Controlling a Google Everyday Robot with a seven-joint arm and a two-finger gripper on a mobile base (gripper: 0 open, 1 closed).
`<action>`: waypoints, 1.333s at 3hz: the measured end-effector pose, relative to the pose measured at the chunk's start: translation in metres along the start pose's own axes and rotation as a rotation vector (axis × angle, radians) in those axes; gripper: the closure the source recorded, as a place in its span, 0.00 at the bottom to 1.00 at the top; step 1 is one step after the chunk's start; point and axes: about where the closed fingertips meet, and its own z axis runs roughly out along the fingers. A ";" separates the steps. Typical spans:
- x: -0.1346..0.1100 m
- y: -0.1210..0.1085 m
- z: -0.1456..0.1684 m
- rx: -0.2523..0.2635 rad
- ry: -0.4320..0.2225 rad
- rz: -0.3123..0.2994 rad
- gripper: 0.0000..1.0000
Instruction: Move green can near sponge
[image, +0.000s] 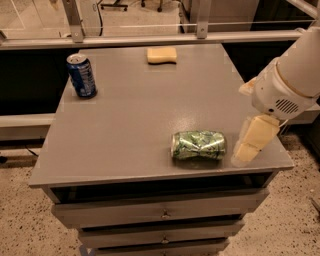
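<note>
The green can (198, 145) lies on its side near the front right of the grey table (130, 125), its silver end facing left. The pale yellow sponge (161, 55) lies flat at the far edge of the table, well behind the can. My gripper (243, 155) hangs from the white arm (290, 75) at the right, just to the right of the can and close above the table's front right corner. It holds nothing.
A dark blue can (82, 75) stands upright at the far left of the table. Drawers (160, 215) sit below the table top. A metal rail (150, 39) runs behind the table. Speckled floor lies around it.
</note>
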 end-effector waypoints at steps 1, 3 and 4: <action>0.002 0.004 0.028 -0.029 -0.034 0.036 0.00; -0.008 0.015 0.074 -0.086 -0.099 0.106 0.00; -0.018 0.018 0.083 -0.091 -0.109 0.117 0.16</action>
